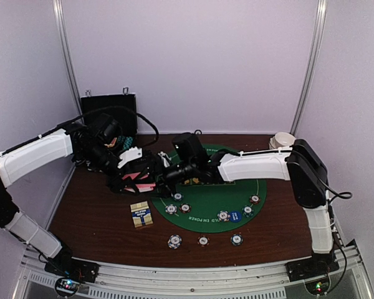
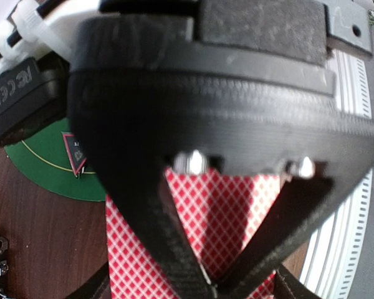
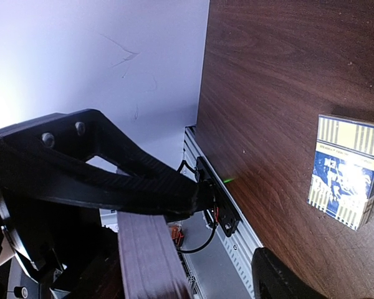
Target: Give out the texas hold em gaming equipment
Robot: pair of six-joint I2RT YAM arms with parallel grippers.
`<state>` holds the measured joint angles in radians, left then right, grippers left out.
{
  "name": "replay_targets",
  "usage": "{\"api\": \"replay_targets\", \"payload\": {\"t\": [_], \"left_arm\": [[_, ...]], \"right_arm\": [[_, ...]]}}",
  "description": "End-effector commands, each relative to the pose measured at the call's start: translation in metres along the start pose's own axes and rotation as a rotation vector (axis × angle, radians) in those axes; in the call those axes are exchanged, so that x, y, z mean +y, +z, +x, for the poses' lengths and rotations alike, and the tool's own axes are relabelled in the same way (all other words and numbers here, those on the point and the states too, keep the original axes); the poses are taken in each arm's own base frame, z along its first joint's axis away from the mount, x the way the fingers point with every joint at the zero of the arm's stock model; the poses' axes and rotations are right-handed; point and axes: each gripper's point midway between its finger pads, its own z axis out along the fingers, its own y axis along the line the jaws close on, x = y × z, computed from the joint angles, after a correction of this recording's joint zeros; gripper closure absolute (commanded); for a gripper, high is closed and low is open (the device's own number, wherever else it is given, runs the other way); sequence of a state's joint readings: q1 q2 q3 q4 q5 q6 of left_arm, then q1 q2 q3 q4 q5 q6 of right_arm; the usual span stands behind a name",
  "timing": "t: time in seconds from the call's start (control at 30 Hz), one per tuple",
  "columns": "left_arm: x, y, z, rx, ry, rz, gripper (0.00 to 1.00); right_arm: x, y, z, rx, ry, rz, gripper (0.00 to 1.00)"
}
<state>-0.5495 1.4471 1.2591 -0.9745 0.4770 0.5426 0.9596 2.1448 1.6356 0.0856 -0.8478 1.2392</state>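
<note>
Pinching the pink-backed playing cards (image 2: 221, 205) in the left end effector (image 2: 206, 288) at the edge of the green poker mat (image 1: 206, 215), with the right end effector (image 1: 156, 177) spread open alongside.

Left arm (image 1: 37, 156) and right arm (image 1: 255, 167) inward toward each other, wrists close; left fingers (image 2: 168, 249) apart around the cards, right fingers (image 3: 131, 180) apart.

Legible lettering: two marks only.
White print along the rim of the green mat (image 1: 206, 200), upside down from above, reads "OLD EM POKER"; a black housing (image 2: 19, 93) bears moulded "FC" and "CE" marks; the box (image 3: 348, 168) print is too blurred.
</note>
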Motion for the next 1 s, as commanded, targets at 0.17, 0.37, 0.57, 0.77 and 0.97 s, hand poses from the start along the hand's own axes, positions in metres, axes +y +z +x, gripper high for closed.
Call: {"api": "replay_targets", "payload": {"t": [0.17,0.37,0.57,0.77,0.97], "left_arm": [[0.000,-0.013,-0.018,-0.065,0.020,-0.010,1.00],[0.000,-0.012,-0.015,-0.056,0.021,-0.015,1.00],[0.001,-0.010,-0.011,-0.047,0.023,-0.020,1.00],[0.002,-0.010,-0.011,-0.045,0.023,-0.024,1.00],[0.001,-0.011,-0.010,-0.042,0.024,-0.028,1.00]], "right_arm": [[-0.015,-0.030,0.002,-0.021,-0.006,0.088,0.37],[0.008,-0.039,0.004,-0.027,-0.028,0.050,0.38],[0.026,-0.050,0.010,-0.030,-0.039,0.020,0.39],[0.025,-0.056,0.013,-0.029,-0.028,0.030,0.53],[0.017,-0.062,0.015,-0.016,-0.023,0.077,0.66]]}}
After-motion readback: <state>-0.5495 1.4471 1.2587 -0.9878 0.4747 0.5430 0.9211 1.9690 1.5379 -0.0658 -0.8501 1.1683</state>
